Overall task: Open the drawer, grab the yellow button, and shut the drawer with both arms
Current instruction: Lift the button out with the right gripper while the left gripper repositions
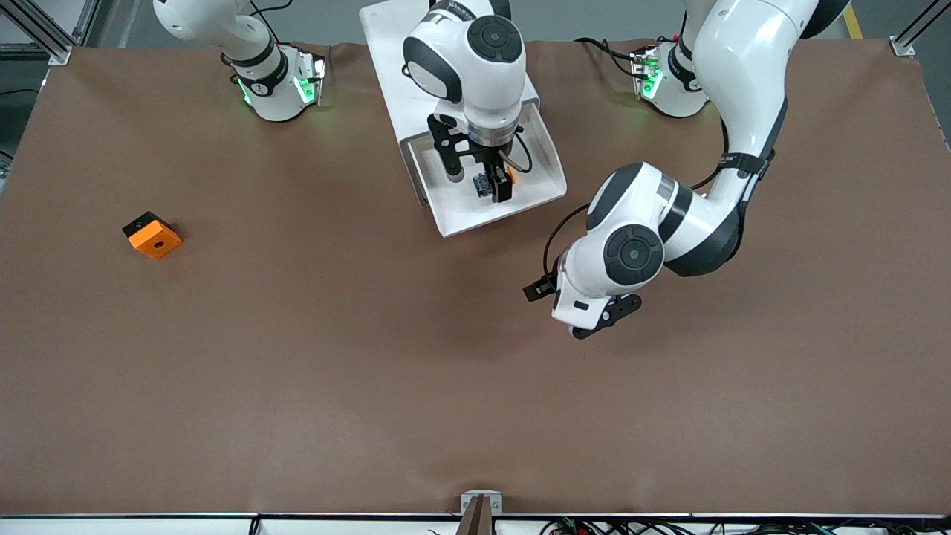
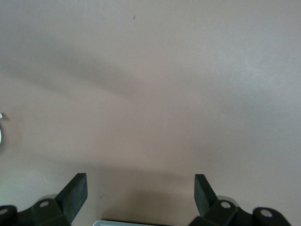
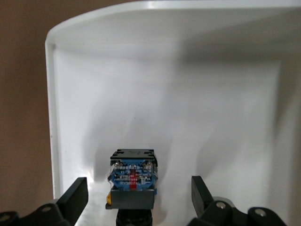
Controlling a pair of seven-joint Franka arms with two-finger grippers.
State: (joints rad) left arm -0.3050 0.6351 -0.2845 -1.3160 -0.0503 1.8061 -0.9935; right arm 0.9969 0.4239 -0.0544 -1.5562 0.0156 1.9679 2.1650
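White plastic drawer (image 1: 542, 152) is lying pulled open as the right gripper's (image 3: 139, 197) released fingers (image 3: 75, 197) are straddling the button (image 3: 132, 178), risking knocking it askew, while the left gripper (image 2: 139, 197) is waiting released over the desk (image 1: 297, 357).

Both arms (image 1: 743, 96) are glossy white with black joint bands and round black joint caps. Black cables loop along the wrists. Green lights glow at each base. Grippers are matte black.

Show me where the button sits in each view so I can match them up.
Front view: the button lies in the open drawer, under the right gripper.
Left wrist view: not in it.
Right wrist view: button between the gripper's fingers, untouched.
Shared landmark: the drawer's white floor.
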